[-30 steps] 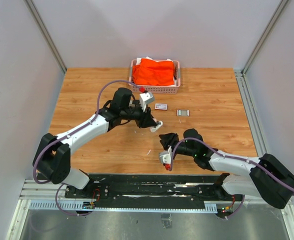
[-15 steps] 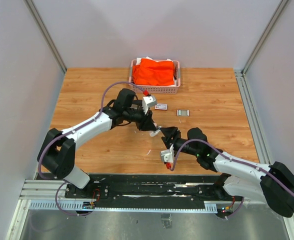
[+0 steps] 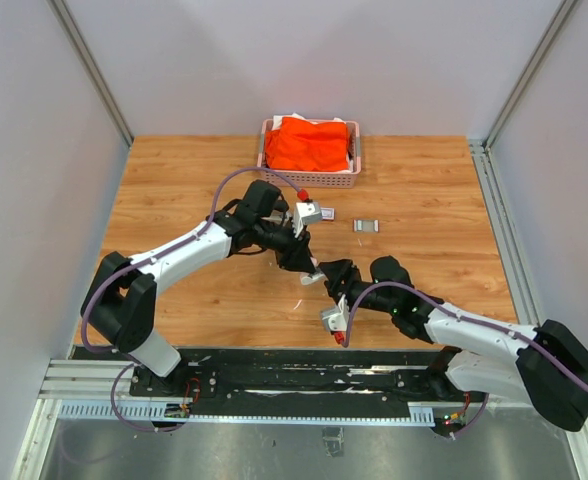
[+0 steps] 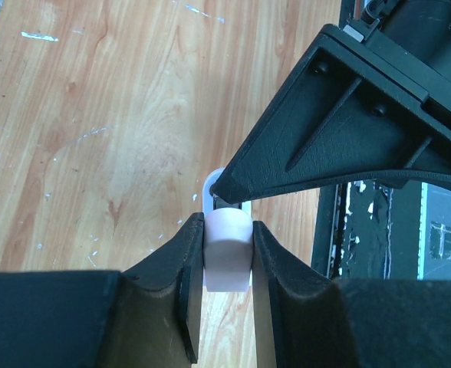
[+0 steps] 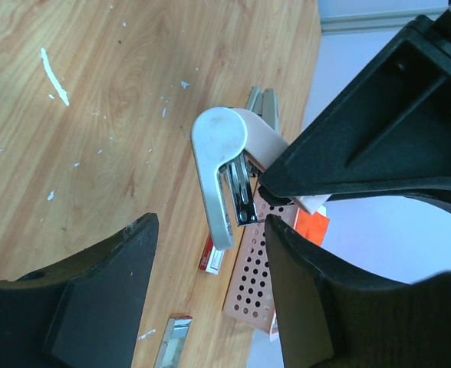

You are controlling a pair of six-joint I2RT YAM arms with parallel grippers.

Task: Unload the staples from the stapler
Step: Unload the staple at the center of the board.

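Left hand (image 3: 298,257) grips stapler (image 3: 312,277); right hand (image 3: 332,276) just beside; pink basket (image 3: 309,181) beyond.

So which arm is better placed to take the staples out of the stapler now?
Right, probably. The left gripper is shut on the stapler and holds it up; the right gripper is open and points at the stapler's free end.

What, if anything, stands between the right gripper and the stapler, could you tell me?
Nothing visible does. The right gripper faces the stapler with open jaws, only air between. The left gripper clamps it from the side.
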